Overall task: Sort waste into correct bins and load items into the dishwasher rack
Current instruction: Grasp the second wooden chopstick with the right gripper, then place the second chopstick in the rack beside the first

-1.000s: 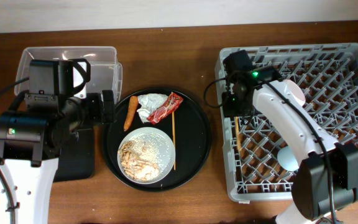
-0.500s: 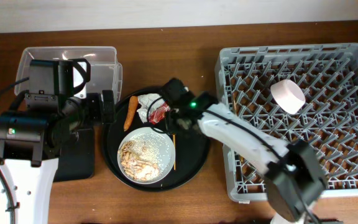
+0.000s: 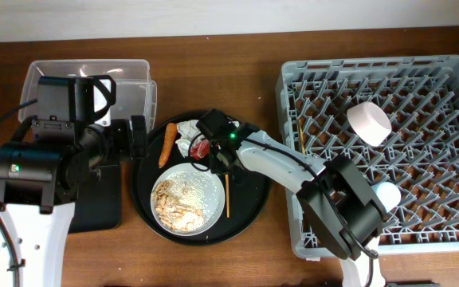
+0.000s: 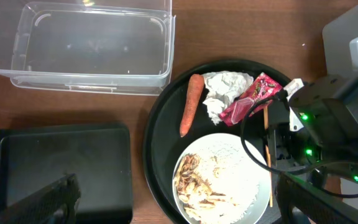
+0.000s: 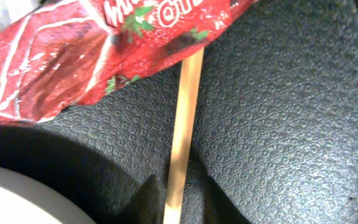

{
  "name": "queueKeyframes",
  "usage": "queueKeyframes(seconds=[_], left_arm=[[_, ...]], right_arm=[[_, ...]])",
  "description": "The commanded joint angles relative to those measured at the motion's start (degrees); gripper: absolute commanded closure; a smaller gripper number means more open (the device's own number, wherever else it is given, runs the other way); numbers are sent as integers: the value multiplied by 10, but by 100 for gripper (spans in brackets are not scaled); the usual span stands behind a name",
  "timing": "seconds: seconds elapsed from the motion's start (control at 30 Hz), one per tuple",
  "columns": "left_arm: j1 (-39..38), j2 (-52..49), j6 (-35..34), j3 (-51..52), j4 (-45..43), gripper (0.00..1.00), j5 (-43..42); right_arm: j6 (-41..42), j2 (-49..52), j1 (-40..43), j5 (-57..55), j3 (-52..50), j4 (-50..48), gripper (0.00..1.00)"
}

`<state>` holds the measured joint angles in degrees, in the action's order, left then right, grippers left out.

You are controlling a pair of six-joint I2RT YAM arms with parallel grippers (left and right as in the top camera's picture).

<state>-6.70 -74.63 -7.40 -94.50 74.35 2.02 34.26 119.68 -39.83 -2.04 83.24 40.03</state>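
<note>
My right gripper (image 3: pixel 220 159) is down on the round black tray, its fingers part open on both sides of a wooden chopstick (image 5: pixel 185 124) that lies flat beside the plate (image 3: pixel 187 198) of rice and scraps. The red wrapper (image 5: pixel 73 56) lies over the stick's far end. The other chopstick (image 3: pixel 301 142) stands in the rack (image 3: pixel 421 231) with the white bowl (image 3: pixel 369 123) and the light-blue cup (image 3: pixel 386 194). The carrot (image 3: pixel 166 144) and napkin (image 3: pixel 190 134) lie on the round tray. My left gripper (image 4: pixel 173 202) hangs open above.
The clear tub (image 3: pixel 134 76) stands at the back left, and the flat black tray (image 3: pixel 102 199) lies in front of it under my left arm. The round black tray (image 3: pixel 253 183) sits in the middle, between the bins and the rack.
My right arm has swung from the rack's left side to the round tray, leaving one chopstick in the rack, and has come down on the second. The left arm has not moved.
</note>
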Motion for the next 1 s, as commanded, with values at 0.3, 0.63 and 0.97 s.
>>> queueKeyframes(seconds=[0.3, 0.63, 0.97], left_arm=[[-2, 0, -7, -6, -1, 1, 8], [-2, 0, -7, -6, -1, 1, 8], [-2, 0, -7, -6, 0, 1, 8]], right_arm=[[-38, 6, 1, 0, 9, 19, 78], [-23, 19, 21, 33, 23, 54, 96], [-113, -192, 87, -5, 46, 138, 96]])
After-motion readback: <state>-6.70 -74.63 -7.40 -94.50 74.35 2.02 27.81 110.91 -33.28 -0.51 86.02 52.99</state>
